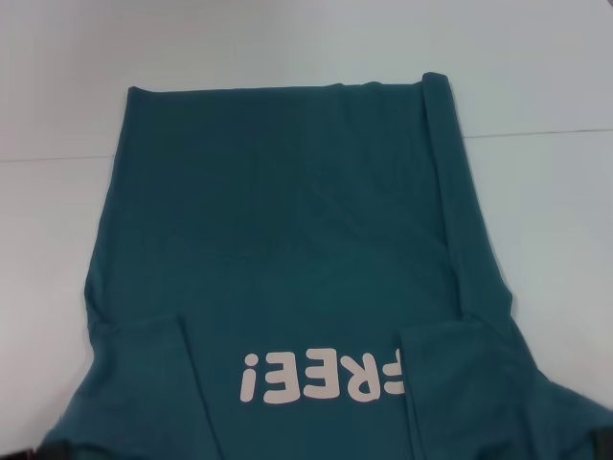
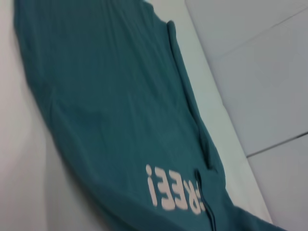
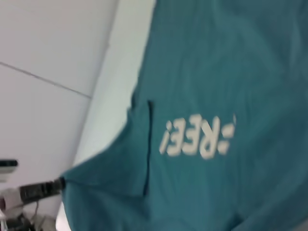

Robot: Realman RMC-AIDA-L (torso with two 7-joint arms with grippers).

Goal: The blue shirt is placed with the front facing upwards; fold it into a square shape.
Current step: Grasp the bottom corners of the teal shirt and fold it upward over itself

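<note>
On white table point(image 1: 536, 86), blue shirt point(image 1: 287, 220) partly folded.

The blue shirt point(image 1: 287, 230) lies spread on the table point(image 1: 546, 77), hem far, print point(image 1: 321, 377) near, both sides folded inward.

Only slivers of robot visible: dark gripper part point(image 1: 53, 452) near-left, another dark part point(image 1: 603, 443) near-right. No markings discernible.
</note>
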